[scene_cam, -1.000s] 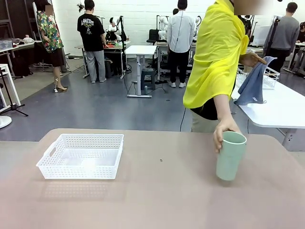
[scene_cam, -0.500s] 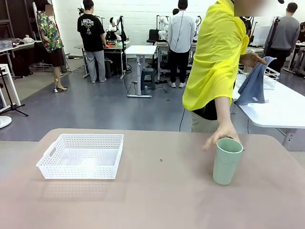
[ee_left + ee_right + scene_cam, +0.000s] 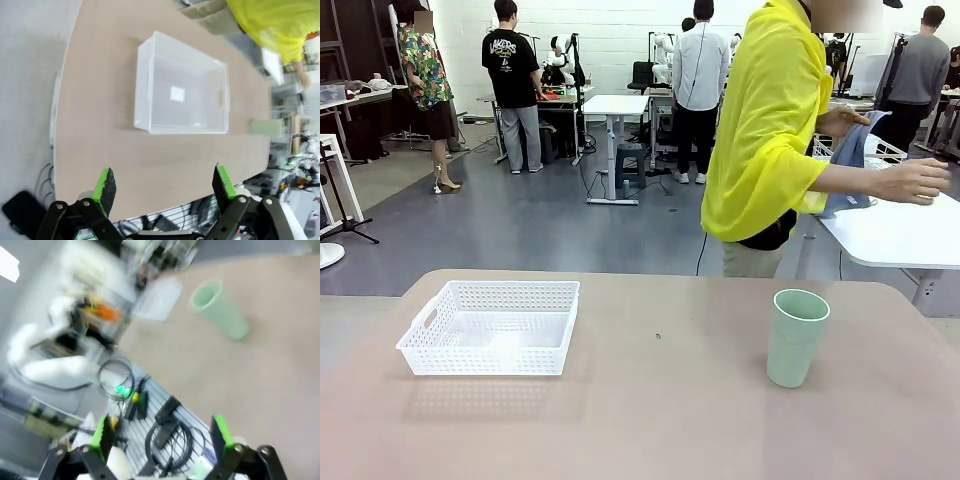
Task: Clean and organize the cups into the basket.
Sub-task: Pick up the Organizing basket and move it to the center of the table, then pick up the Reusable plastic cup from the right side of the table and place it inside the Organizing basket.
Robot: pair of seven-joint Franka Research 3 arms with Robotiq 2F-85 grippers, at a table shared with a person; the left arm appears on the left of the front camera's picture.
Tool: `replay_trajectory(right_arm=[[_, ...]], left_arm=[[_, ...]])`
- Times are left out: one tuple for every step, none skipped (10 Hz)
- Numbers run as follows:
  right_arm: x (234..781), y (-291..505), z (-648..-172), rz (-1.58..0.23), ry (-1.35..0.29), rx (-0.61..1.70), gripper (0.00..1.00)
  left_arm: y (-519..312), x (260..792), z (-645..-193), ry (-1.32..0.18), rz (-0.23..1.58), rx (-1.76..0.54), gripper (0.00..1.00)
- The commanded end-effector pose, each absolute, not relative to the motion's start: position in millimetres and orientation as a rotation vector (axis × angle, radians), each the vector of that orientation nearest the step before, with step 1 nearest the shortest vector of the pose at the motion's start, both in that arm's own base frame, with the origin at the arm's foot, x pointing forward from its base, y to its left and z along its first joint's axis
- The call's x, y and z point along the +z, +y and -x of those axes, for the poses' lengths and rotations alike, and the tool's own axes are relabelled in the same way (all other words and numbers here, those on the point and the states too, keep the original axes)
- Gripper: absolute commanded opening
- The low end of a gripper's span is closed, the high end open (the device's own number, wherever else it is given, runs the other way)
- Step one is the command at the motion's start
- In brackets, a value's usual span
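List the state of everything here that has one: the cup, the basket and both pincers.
Mint green cup: upright on the table, mouth up, untouched.
Basket: right way up, no cups in it.
Left pincer: open, holding nothing.
Right pincer: open, holding nothing.
Blue cloth: held in the person's hand.

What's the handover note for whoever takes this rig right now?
Left claw: open, holding nothing, held clear of the table.
Right claw: open, holding nothing, well short of the cup.
Green cup: upright on the table's right side, nothing touching it.
Basket: on the table's left side, no cup in it.
Person's hand: over the white table behind, away from the cup.
Done: no cup in the basket yet.
Left: pick up the cup and place it in the basket.
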State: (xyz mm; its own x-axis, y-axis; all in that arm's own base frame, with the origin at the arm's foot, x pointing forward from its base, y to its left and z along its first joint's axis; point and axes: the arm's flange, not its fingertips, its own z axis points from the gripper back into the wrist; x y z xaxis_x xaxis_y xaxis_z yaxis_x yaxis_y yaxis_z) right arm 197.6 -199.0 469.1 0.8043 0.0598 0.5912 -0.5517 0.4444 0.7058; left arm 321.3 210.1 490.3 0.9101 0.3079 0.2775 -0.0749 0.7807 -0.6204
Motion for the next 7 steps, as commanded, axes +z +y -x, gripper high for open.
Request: replay_trajectory(right_arm=[[439.0, -185.1, -216.1, -0.986, -0.583, 0.87, 1.0], [422.7, -173.6, -225.3, -0.922, -0.607, 0.962, 1.0], [406.5, -161.9, -232.8, -0.845, -0.642, 1.05, 1.0], [390.3, -150.0, -239.3, -0.79, -0.652, 1.102, 1.0], [375.3, -137.0, -246.4, -0.726, -0.663, 1.117, 1.0], [367.6, -128.3, -250.2, -0.701, -0.662, 1.122, 1.0], [367.3, -129.2, -249.3, -0.738, -0.639, 1.104, 1.0]], left_arm=[[184.1, 506.8, -340.1, -0.232, 0.436, 0.173, 1.0], [167.8, 505.9, -353.0, -0.198, 0.338, 0.196, 1.0], [151.7, 499.6, -367.4, -0.176, 0.232, 0.208, 1.0], [135.5, 488.5, -380.3, -0.195, 0.119, 0.229, 1.0], [118.6, 475.4, -390.9, -0.206, 0.01, 0.227, 1.0], [108.8, 463.6, -397.2, -0.201, -0.066, 0.223, 1.0], [108.7, 457.8, -399.6, -0.219, -0.107, 0.2, 1.0]])
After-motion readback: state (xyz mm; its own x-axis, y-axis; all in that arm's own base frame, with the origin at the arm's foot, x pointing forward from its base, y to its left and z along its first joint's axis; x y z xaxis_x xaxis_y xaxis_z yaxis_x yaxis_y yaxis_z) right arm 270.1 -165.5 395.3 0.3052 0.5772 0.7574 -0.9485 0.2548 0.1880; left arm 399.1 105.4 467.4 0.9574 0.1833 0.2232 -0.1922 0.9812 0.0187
